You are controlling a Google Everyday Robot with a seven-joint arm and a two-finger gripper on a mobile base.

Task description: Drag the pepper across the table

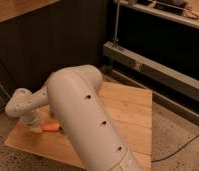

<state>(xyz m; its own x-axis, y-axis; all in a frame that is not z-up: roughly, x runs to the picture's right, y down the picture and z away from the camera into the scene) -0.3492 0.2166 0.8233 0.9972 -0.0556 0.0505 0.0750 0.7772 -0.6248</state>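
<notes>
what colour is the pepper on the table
Orange, in the camera view. The pepper lies on the table, with the hand right beside it.

Speckled floor [174, 126], dark wall [58, 45], metal shelving [158, 67].
</notes>
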